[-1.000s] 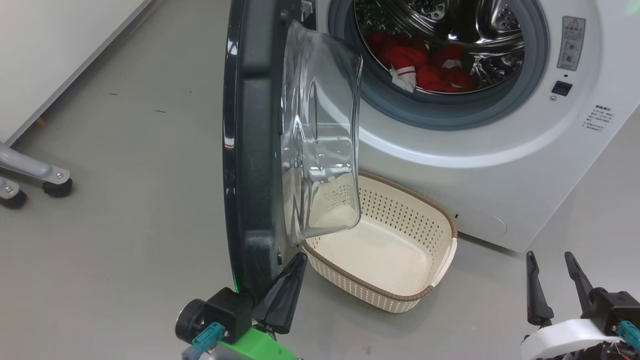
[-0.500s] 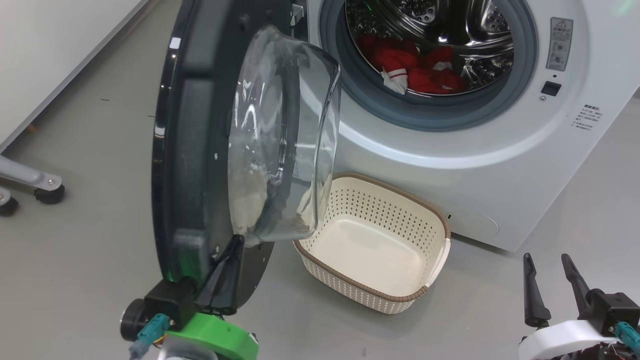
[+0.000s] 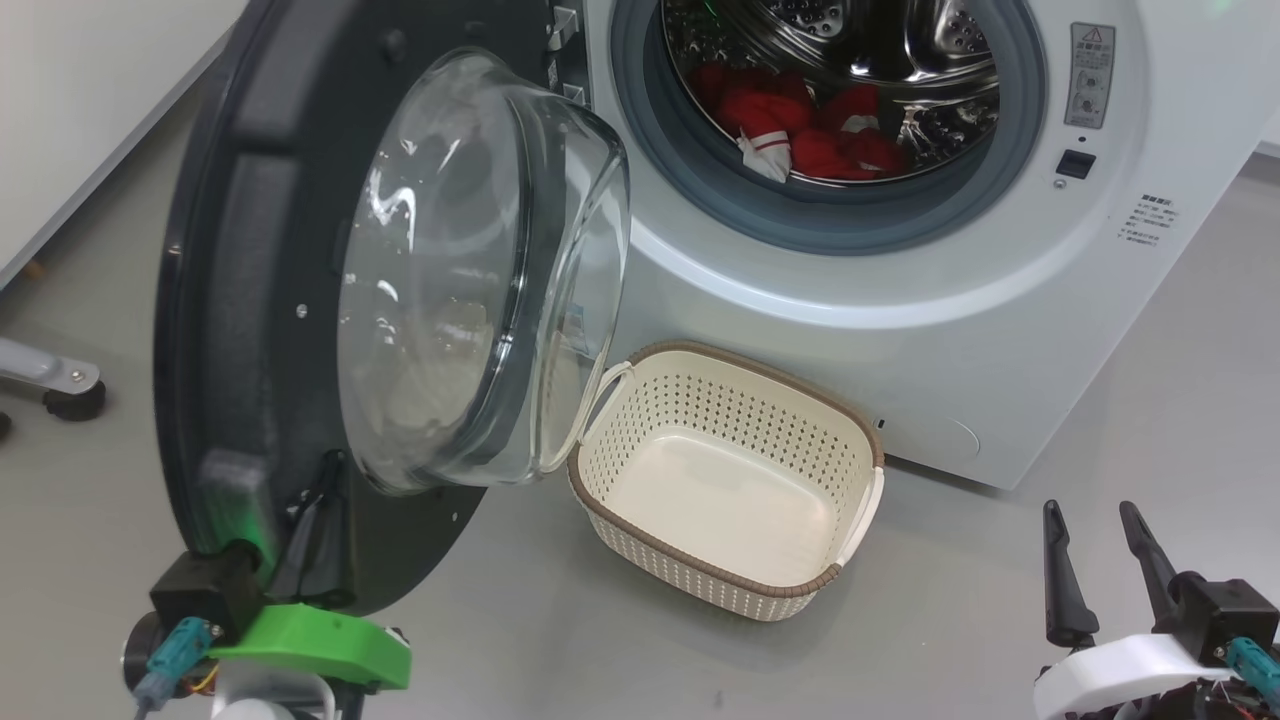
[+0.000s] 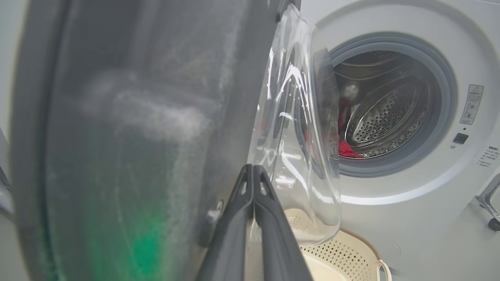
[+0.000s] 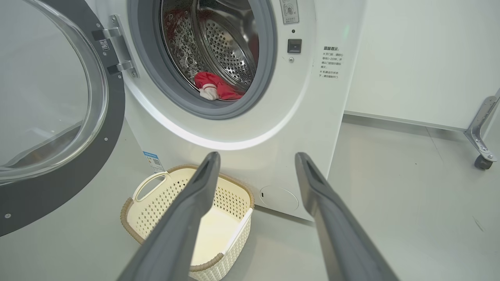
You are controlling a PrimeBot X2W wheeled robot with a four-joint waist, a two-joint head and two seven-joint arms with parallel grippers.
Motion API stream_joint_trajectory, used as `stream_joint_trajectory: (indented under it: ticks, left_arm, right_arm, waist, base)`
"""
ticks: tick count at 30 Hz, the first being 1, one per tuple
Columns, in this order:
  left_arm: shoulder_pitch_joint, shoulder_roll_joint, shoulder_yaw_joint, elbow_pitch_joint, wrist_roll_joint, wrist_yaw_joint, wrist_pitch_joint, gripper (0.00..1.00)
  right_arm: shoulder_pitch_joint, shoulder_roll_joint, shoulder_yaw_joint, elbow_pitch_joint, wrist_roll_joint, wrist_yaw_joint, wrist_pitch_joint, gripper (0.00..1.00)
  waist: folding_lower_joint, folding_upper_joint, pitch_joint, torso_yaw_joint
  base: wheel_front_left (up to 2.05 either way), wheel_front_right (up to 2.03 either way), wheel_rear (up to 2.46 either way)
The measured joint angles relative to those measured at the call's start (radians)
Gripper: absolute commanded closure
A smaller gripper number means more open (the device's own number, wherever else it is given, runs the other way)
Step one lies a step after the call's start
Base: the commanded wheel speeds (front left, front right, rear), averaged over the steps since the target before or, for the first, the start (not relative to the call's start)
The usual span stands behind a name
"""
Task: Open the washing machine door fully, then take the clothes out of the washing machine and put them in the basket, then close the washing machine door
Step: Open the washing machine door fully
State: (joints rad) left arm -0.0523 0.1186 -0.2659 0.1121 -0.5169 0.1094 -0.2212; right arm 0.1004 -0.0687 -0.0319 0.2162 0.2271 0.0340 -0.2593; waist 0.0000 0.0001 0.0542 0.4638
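Note:
The washing machine stands ahead with its door swung out to the left, the clear glass bowl facing me. My left gripper is shut with nothing in it, its fingers lying against the inner side of the door's lower black rim; in the left wrist view the shut tips sit between the rim and the glass. Red and white clothes lie in the steel drum, also visible as clothes. The cream basket sits empty on the floor below the opening. My right gripper hangs open at the lower right, apart from everything.
A grey metal leg with a caster stands on the floor at the far left. Another caster leg is to the right of the machine. A white wall runs along the left, with grey floor around the basket.
The door has swung wider open toward the left, and my shut left gripper has moved left along with it. The head view drifted slightly. The right gripper stays put.

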Motion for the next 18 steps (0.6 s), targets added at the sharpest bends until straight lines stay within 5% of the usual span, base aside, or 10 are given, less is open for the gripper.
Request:
stream_joint_trajectory:
  ticks: [18]
  left_arm:
    - [-0.053, 0.025, 0.217, 0.109, -0.032, 0.002, -0.011, 1.00]
  right_arm:
    - [-0.032, -0.004, -0.017, -0.012, -0.020, 0.009, 0.000, 0.00]
  waist:
    - [0.0000, 0.0000, 0.044, -0.035]
  base:
    - [0.00, 0.00, 0.00]
